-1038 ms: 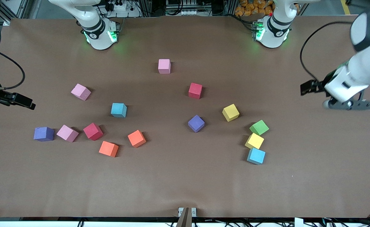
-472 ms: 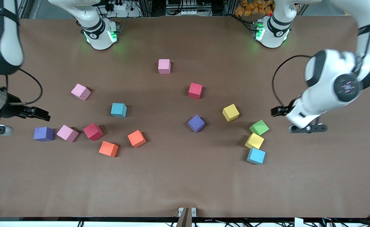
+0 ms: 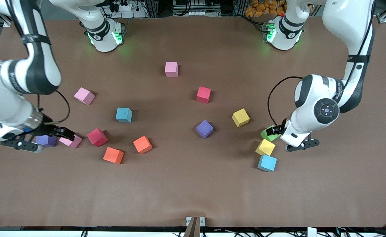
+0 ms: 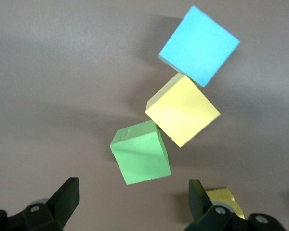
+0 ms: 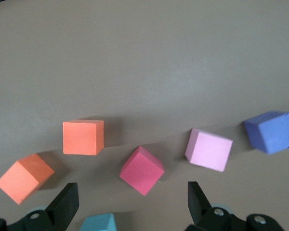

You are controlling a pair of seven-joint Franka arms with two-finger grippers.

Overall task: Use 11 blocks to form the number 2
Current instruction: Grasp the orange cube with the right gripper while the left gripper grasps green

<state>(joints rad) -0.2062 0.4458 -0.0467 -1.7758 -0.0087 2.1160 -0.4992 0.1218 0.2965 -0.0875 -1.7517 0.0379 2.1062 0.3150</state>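
Loose blocks lie scattered over the brown table, and no number 2 is in view. My left gripper (image 4: 133, 202) hangs open well above the table beside the green block (image 3: 267, 134) (image 4: 140, 152), which touches a yellow block (image 3: 265, 147) (image 4: 183, 109). A light blue block (image 3: 267, 163) (image 4: 199, 44) is nearer the camera. My right gripper (image 5: 132, 202) is open in the air over a purple block (image 3: 46, 141) (image 5: 271, 132) and a pink block (image 3: 71, 142) (image 5: 208, 149). A red block (image 3: 97, 137) (image 5: 141, 170) lies beside them. Both grippers hold nothing.
Two orange blocks (image 3: 142, 144) (image 3: 113, 155) lie near the red one. Farther from the camera sit a light blue block (image 3: 124, 115) and pink blocks (image 3: 84, 95) (image 3: 171, 69). Mid-table are a red (image 3: 203, 94), a purple (image 3: 205, 128) and a yellow block (image 3: 240, 117).
Both arms have swung in from the table's ends and come down: the left gripper to the green block, the right over the purple and pink blocks. No block has moved.
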